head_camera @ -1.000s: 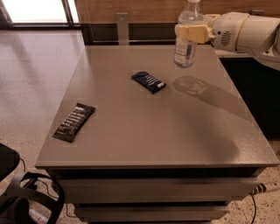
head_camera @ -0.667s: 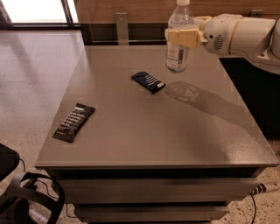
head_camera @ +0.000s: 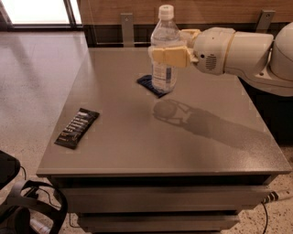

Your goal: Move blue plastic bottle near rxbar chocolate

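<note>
One bottle (head_camera: pixel 164 34) is clamped upright in my tool (head_camera: pixel 170 52), well apart from the rxbar (head_camera: pixel 77 128); I'd carry it level, then lower it gently just beside the rxbar.

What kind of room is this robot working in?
Likely an office or lab lounge: grey table, speckled floor, wood-panelled wall. The tool holds the blue plastic bottle above the table's far side.

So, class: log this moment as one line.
gripper far mid-table, jaws shut on blue plastic bottle | bottle upright, held above table, hiding part of dark blue bar wrapper | rxbar chocolate front-left, far from bottle
</note>
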